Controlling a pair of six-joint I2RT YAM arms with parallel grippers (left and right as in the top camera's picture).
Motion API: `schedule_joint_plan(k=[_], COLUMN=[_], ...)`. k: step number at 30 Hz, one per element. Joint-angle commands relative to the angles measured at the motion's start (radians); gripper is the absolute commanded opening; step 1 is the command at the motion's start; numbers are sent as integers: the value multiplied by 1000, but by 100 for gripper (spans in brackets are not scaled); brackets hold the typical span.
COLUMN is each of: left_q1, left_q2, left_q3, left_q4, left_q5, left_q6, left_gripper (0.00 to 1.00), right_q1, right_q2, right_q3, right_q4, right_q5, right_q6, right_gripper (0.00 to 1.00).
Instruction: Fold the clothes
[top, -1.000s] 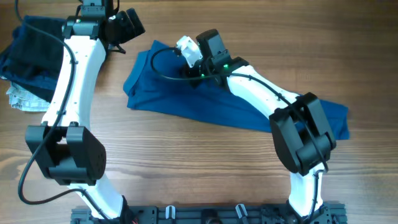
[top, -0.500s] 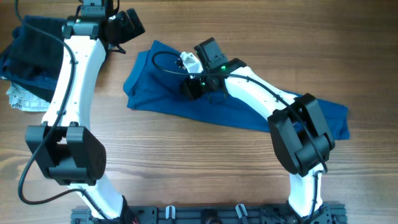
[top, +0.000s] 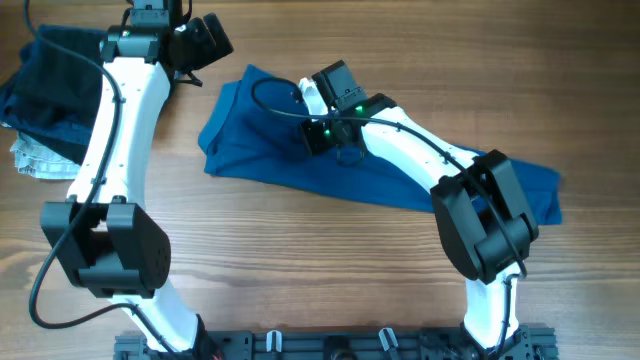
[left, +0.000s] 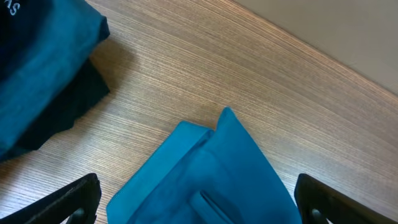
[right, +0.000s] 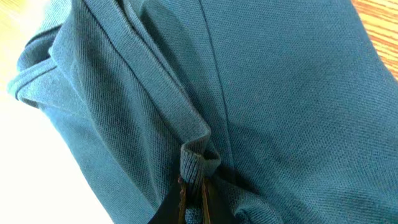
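Two fingers of the right gripper (right: 191, 186) are pressed together on a small raised ridge of the T-shirt (right: 280, 87), a bit of seam or hem bunched right at the tips. To my eye that pinch is there to drag or lift this part of the cloth so it can be spread flat or laid over itself. Around the grip the blue fabric runs in long creases, so the shirt is far from flat and I'd say the folding has barely begun. The shirt lies rumpled across the middle of the table (top: 300, 260), slanting from the far left-centre down under the right arm to the right side, and the right gripper sits on its left-central part near the far edge. The left gripper (left: 198, 200) hangs with its jaws wide apart and nothing in them, high above the table and off to the left of the shirt's far left corner, which pokes up between its fingers in the wrist view; it looks parked there, ready to take that corner. Further left, apart from the shirt, sit the dark folded garments (top: 45, 70) with a pale patterned cloth (top: 35, 160) beside them
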Motion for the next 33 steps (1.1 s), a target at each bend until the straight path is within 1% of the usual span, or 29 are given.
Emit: schedule_joint_plan(k=[1,6,11,14,16,20,26,31,33], left_q1=[1,1,1,1,1,1,1,1,1], left_q2=[-2,-2,-2,-2,-2,-2,-2,-2,-2], left_q3=[5,5,5,5,5,5,5,5,5], left_q4=[0,0,0,0,0,0,0,0,0], left_q5=[-6,-6,-6,-6,-6,-6,-6,-6,-6], left_q6=[-6,-6,-6,-6,-6,-6,-6,-6,-6], left_gripper=[100,100,100,100,100,100,100,100,100], right_q1=[5,16,65,94,105,105,105,105,105], right_q2=[18,18,18,18,18,18,19,21,22], right_q3=[-7,-7,-7,-7,-7,-7,-7,-7,-7], right_q4=[-5,-13,-71,-75,-62,-60,-33,13,30], right_q5=[-82,-241,-243,-243,-228,-100,-73,71,150], right_q6=[36,189,310,374,381,379,417,413,385], right_gripper=[4,5,4,4,4,4,4,4,4])
